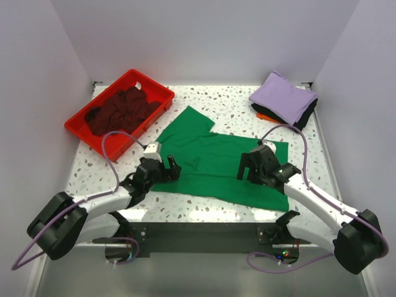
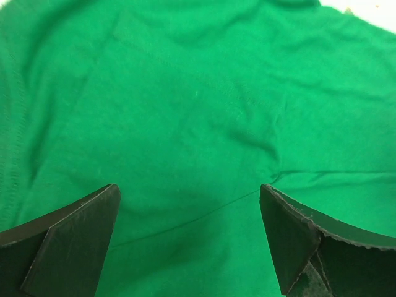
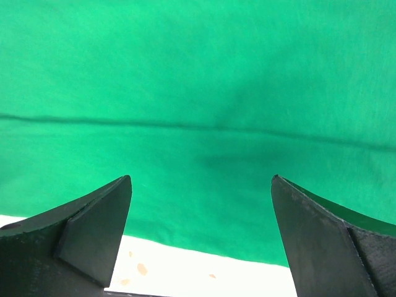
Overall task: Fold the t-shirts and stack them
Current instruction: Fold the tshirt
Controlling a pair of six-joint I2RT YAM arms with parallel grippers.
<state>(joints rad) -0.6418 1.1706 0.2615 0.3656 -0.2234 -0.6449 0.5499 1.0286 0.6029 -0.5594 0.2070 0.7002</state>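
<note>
Green tee lies long-axis L-R on counter; left claw over its L half, right claw over R half, both wide, empty.

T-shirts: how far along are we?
Done: a folded stack sits at the far right, lavender on top, black and orange beneath. In hand: the green shirt lies partly folded mid-table, with the left gripper and right gripper open over it, gripping nothing. Left: finish and stack it, then the maroon shirt, crumpled in the tray.
</note>
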